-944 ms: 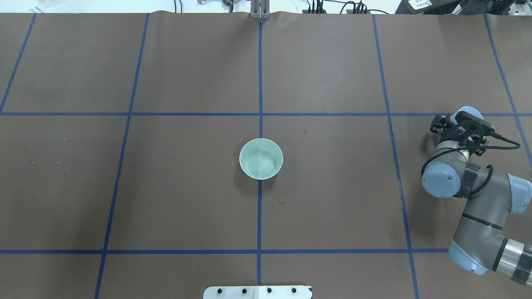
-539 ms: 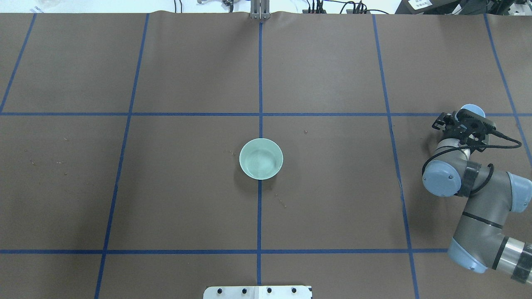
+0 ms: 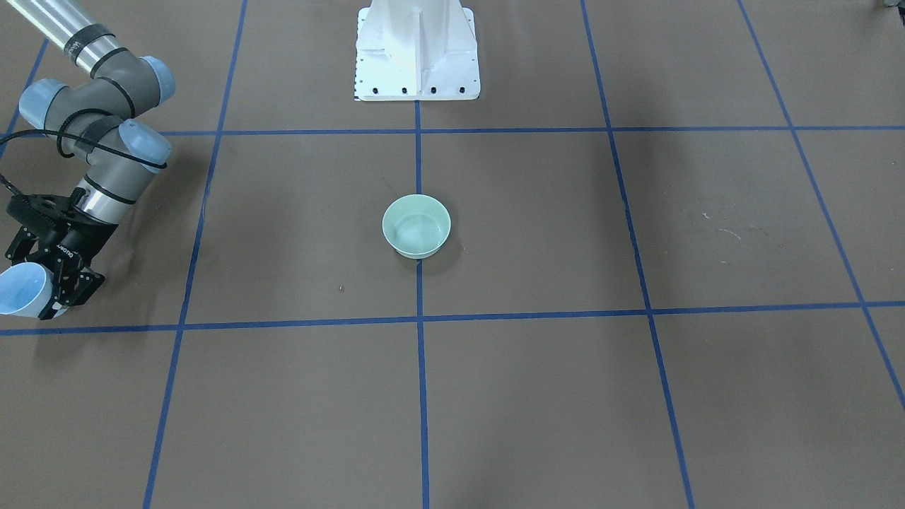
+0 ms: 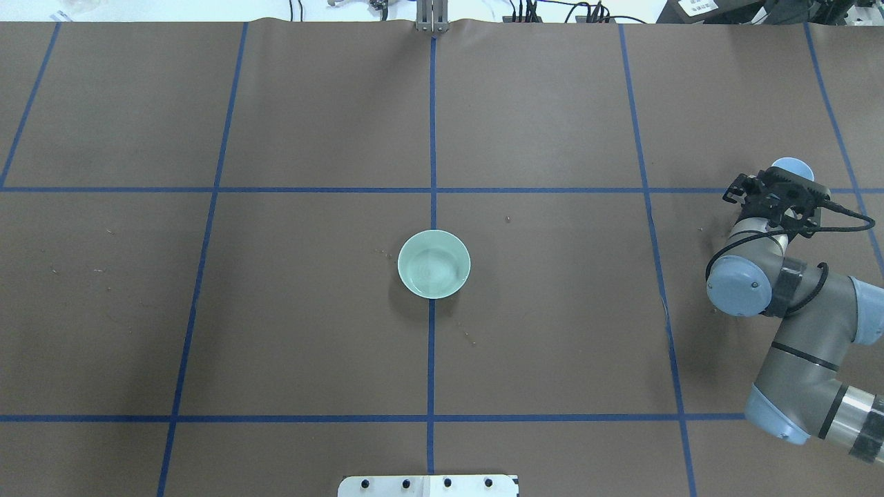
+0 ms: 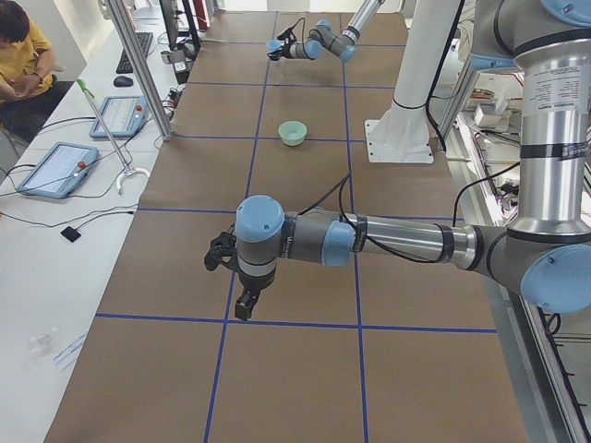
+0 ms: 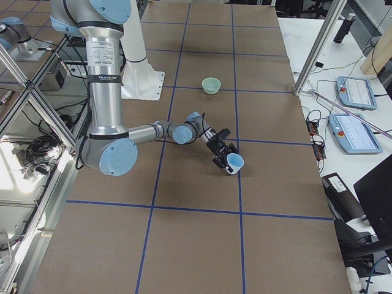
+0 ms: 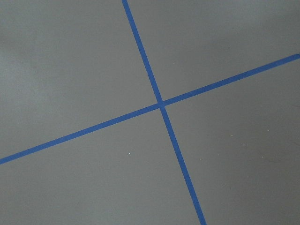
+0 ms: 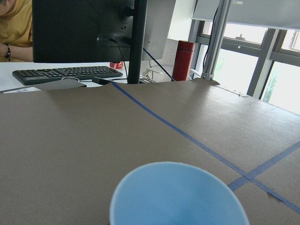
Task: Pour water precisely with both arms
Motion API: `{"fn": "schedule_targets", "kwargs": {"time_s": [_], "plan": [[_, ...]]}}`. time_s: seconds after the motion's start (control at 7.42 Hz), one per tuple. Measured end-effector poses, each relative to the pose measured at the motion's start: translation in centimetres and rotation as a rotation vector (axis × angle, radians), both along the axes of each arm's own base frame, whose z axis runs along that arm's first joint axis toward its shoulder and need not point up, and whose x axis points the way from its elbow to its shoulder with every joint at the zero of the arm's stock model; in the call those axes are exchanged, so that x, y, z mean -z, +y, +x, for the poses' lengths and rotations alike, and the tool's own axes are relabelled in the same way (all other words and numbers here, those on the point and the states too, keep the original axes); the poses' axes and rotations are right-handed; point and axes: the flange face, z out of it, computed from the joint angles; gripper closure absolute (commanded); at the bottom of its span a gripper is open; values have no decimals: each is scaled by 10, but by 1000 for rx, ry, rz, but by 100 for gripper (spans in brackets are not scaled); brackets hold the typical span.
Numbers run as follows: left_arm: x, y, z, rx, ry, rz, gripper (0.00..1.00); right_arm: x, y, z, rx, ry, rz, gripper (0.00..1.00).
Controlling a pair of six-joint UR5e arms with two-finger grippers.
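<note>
Your right gripper (image 3: pixel 44 283) clasps a tilted blue cup (image 3: pixel 21 298) far right on the table (image 4: pixel 552 103), well apart from the central green bowl (image 3: pixel 416 249) of water (image 4: pixel 434 273); left gripper (image 5: pixel 231 281): wide open.

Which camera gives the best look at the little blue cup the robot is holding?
The exterior right view: the blue cup shows whole, tilted in the right gripper. The front-facing view cuts it at the edge, overhead shows only a sliver of rim, the right wrist camera just its rim, exterior left a distant speck.
</note>
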Motion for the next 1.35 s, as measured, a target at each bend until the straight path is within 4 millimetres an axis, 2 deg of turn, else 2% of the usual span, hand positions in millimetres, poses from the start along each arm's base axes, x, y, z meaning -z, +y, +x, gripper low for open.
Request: {"fn": "schedule_targets", "kwargs": {"time_s": [0.13, 0.4, 0.81, 1.08, 1.35], "plan": [[-5, 0, 0, 9, 4, -22, 0, 10, -2, -3, 7, -10, 9, 100], [-18, 8, 1, 28, 17, -71, 0, 45, -4, -7, 57, -38, 45, 100], [-21, 17, 4, 115, 58, -169, 0, 93, 0, -10, 241, -137, 170, 100], [-19, 17, 4, 128, 63, -175, 0, 134, 5, -21, 378, -165, 220, 100], [-19, 17, 3, 129, 63, -172, 0, 173, 21, -42, 529, -158, 316, 100]]}}
